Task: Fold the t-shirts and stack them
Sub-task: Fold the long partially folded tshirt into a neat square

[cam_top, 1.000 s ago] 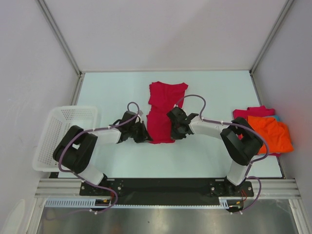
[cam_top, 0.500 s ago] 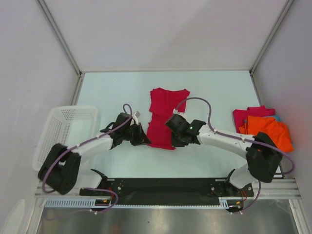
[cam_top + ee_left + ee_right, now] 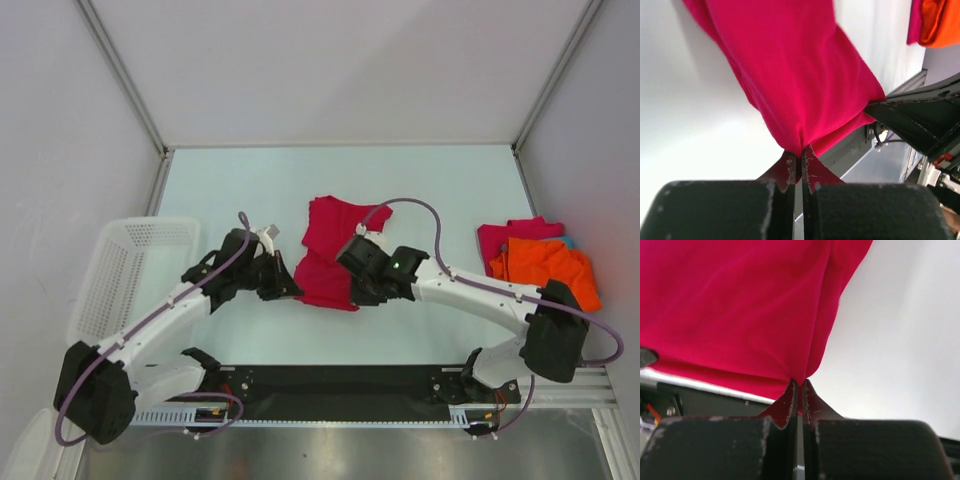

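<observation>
Pale matte tabletop [image 3: 220, 190], white walls round. One white plastic lattice basket [image 3: 110, 265], far left edge. Two claws: left gripper [image 3: 801, 156] pinched tight on one crimson soft cloth t-shirt [image 3: 328, 250], centre, folded into a long strip, near end lifted; right gripper [image 3: 800, 385] pinched tight on its opposite edge. Far right, one pile of three: orange cloth t-shirt [image 3: 550, 272] atop magenta-pink t-shirt [image 3: 508, 235], teal t-shirt [image 3: 568, 242] a sliver.

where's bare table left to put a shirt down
Bare table lies beyond the white basket, left of the crimson t-shirt, and again between that shirt and the orange-topped pile. The near middle is crowded: the left gripper and right gripper both pinch the shirt.
</observation>
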